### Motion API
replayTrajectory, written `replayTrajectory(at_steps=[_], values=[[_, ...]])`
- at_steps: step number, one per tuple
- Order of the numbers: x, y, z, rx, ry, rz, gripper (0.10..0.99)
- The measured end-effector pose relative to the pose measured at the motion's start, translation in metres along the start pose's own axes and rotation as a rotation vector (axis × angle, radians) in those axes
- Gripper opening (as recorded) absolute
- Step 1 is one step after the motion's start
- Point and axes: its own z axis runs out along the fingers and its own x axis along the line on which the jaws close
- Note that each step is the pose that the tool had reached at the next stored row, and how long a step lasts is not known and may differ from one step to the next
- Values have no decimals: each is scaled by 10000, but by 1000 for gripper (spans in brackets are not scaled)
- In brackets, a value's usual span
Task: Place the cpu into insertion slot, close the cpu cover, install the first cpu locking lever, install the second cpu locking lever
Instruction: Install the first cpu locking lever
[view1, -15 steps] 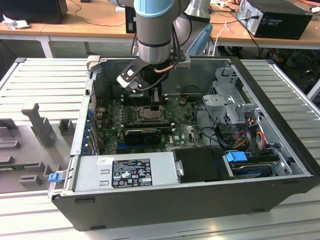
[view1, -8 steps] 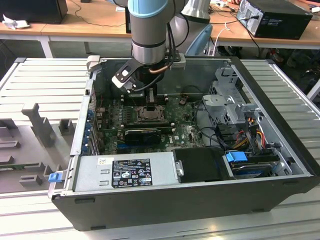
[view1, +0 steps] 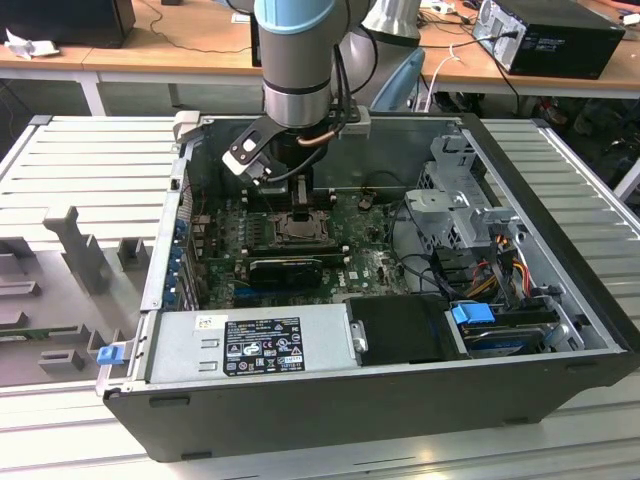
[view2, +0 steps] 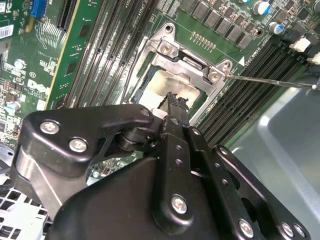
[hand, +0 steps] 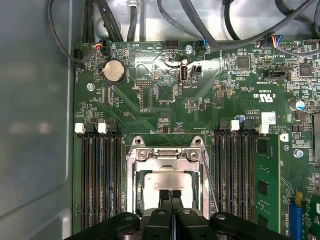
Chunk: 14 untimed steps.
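Exterior view: note open computer case (view1: 560, 330) lying on slatted table (view1: 90, 160), arm (view1: 300, 50) dropping into it from above. Find gripper (view1: 299, 208) hanging directly over the insertion slot (view1: 300, 228) on the green board (view1: 370, 265); cannot tell finger spacing from here. Long black card (view1: 285, 268) just beside the slot, on its side toward the power supply (view1: 250, 345). Second wrist view: see gripper (view2: 172, 100) with fingers pressed together, nothing clamped between them, tips right at the cpu (view2: 167, 82). Cpu lying flat, silver-tan face up, inside the slot. Cpu cover (view2: 190, 62) down around it, face showing through the square cut-out. Thin wire locking lever (view2: 270, 81) reaching away from one corner of the slot, out over the memory slots (view2: 250, 100); cannot tell whether hooked. First wrist view: same closed fingertips of gripper (hand: 170, 194) resting at the edge of the cpu (hand: 167, 179), touching or just above, cannot tell which. Cpu cover (hand: 133, 180) framing the chip on all visible sides. Locking lever (hand: 210, 182) slanting outward along one side of the slot, between cover and memory slots (hand: 235, 170). More memory slots (hand: 100, 175) flanking the opposite side of the slot. Coin battery (hand: 114, 71) well apart from the slot, farther up the green board (hand: 150, 117).
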Motion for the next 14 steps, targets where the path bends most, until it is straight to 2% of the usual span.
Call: replayTrajectory(at_steps=[10, 11, 14], values=[[5, 8, -124, -1, 1, 0, 106], [6, 9, -147, -1, 1, 0, 106], [11, 18, -283, -1, 2, 1, 106]])
